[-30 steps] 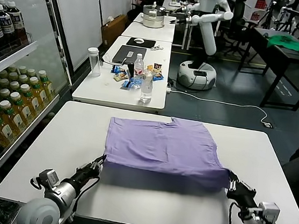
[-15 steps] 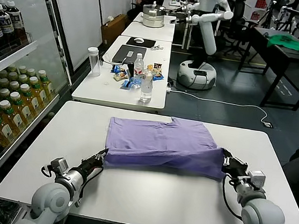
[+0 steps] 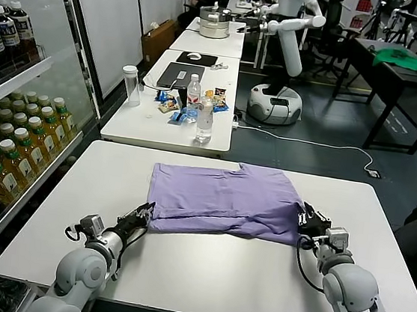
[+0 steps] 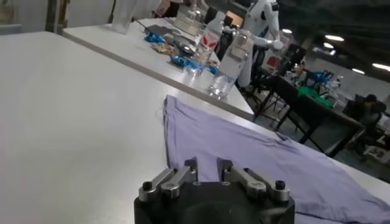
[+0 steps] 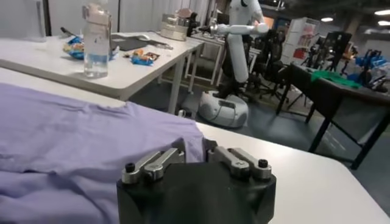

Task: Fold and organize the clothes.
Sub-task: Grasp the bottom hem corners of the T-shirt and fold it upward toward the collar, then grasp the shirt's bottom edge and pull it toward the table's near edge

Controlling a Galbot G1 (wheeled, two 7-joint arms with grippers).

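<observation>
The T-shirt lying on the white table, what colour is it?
The T-shirt is plain light purple, lavender; no print shows. The head view shows it best.

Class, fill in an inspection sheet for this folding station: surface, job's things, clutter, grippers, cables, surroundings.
Surface: white table, bare around the garment.
Job's things: lavender T-shirt lying folded, flat.
Clutter: nothing seen on this table.
Grippers: left gripper open at the shirt's near left corner; right gripper open at its near right corner.
Cables: black cable looped along the right arm.
Surroundings: drinks shelves at left; second table with water bottles behind.
</observation>
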